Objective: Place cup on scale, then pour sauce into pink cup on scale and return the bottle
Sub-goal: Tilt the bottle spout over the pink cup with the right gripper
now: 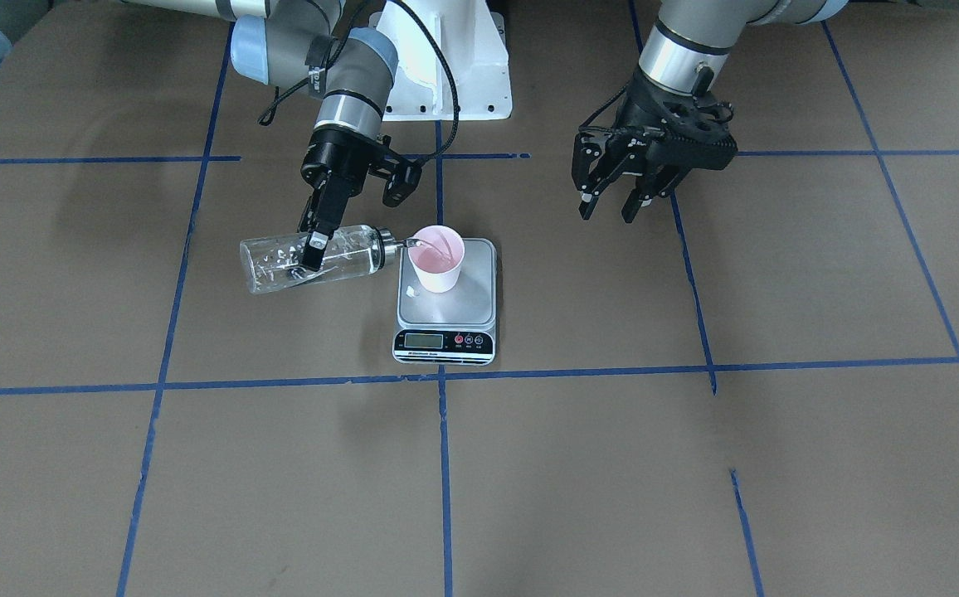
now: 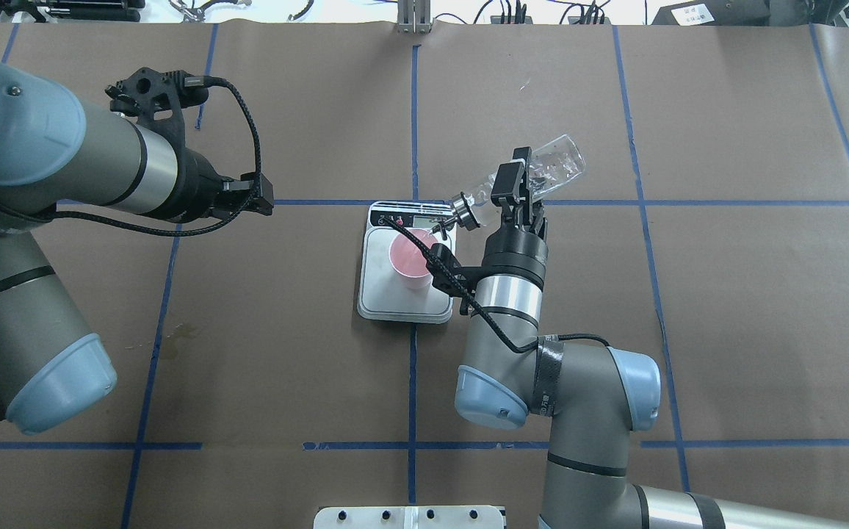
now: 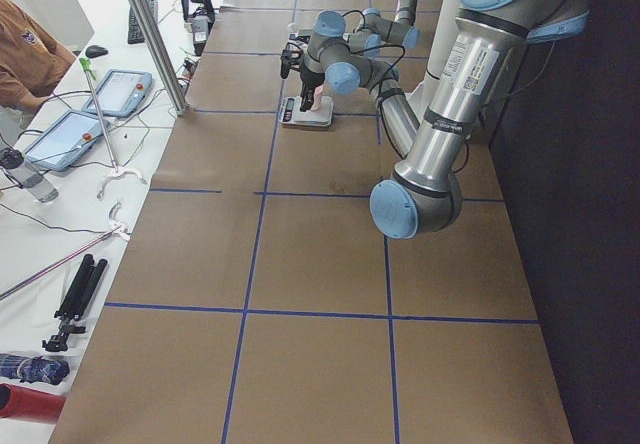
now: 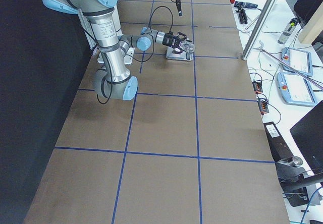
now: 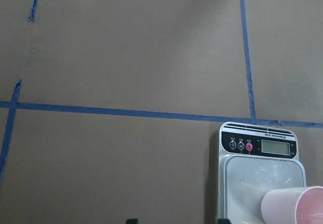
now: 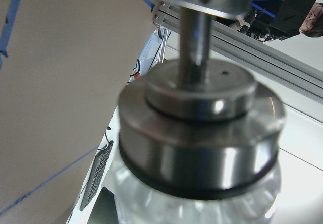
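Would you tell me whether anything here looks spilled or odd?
One thing: a small whitish spot on the scale plate beside the cup, perhaps a stray drop, perhaps a glint. A dark stain marks the table.

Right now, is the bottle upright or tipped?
Tipped: the bottle lies nearly level in the right gripper, its spout over the cup on the scale.

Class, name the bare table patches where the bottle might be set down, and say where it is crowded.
Free: the table on the operators' side of the scale, and the stretch between the scale and the open left gripper. Crowded: at the scale's plate, where the cup, the tilted bottle and the right gripper meet.
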{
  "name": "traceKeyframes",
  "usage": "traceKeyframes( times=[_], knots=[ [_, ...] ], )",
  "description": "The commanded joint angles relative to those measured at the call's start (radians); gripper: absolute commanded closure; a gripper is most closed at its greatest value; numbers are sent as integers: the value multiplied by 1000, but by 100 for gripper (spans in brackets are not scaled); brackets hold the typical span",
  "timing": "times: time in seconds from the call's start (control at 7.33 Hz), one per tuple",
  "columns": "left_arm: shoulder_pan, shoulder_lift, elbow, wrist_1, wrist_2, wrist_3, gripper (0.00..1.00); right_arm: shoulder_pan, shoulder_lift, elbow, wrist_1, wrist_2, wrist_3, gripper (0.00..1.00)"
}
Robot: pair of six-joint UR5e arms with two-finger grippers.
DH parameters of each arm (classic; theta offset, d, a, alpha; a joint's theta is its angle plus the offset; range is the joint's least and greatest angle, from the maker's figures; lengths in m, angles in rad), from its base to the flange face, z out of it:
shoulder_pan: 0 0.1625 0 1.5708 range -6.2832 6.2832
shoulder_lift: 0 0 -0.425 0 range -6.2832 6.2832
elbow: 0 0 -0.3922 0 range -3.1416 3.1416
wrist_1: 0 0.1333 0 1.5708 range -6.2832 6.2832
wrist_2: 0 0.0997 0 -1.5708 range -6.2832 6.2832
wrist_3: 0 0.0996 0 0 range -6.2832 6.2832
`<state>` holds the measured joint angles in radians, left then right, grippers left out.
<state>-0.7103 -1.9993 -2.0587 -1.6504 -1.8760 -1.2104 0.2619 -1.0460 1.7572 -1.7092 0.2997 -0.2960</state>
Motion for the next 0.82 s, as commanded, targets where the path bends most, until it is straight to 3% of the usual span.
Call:
traceKeyframes(
  times=[0.0,0.27,0.68],
  knots=[
    [0,1,0,0,0,0,39,5,-2,27,2,2,0,100],
    [0,1,0,0,0,0,39,10,-14,63,6,19,27,100],
    [0,1,0,0,0,0,39,11,-19,74,6,110,278,100]
  ],
)
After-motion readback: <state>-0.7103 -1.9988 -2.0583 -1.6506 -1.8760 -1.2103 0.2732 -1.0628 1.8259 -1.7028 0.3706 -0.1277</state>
